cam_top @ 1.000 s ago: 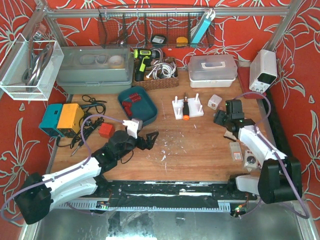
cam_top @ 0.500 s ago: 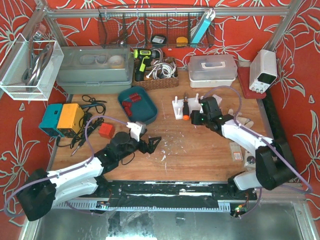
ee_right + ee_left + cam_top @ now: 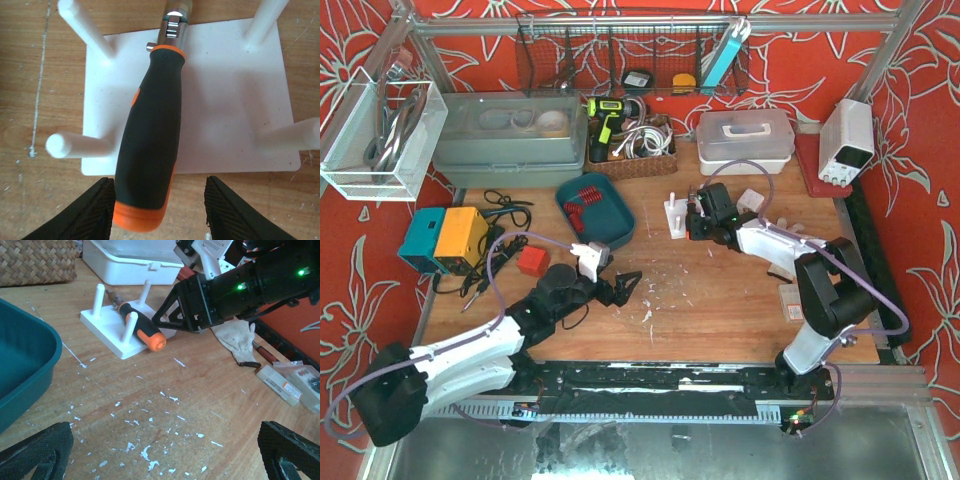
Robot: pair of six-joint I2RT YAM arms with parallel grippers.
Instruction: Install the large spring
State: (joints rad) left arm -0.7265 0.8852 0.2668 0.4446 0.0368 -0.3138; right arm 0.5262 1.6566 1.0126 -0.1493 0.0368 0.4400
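A white peg base (image 3: 675,218) with four upright pegs stands at the table's back centre. A screwdriver (image 3: 150,135) with a black and orange handle lies across the base (image 3: 230,115). My right gripper (image 3: 161,212) is open, its fingers on either side of the handle's orange end, gripping nothing. It shows over the base in the top view (image 3: 698,222). Red springs (image 3: 583,200) lie in a teal tray (image 3: 620,236) left of the base. My left gripper (image 3: 628,287) is open and empty, low over the bare table (image 3: 165,455), and faces the base (image 3: 112,335).
A white glove (image 3: 237,340) and small packets (image 3: 280,382) lie right of the base. A red block (image 3: 532,261) and a blue and yellow box (image 3: 445,238) with cables sit left. A white lidded box (image 3: 745,140) and wicker basket (image 3: 630,150) stand behind.
My right arm has swung left from the right side of the table to the peg base, over the screwdriver handle. My left gripper has edged a little right.
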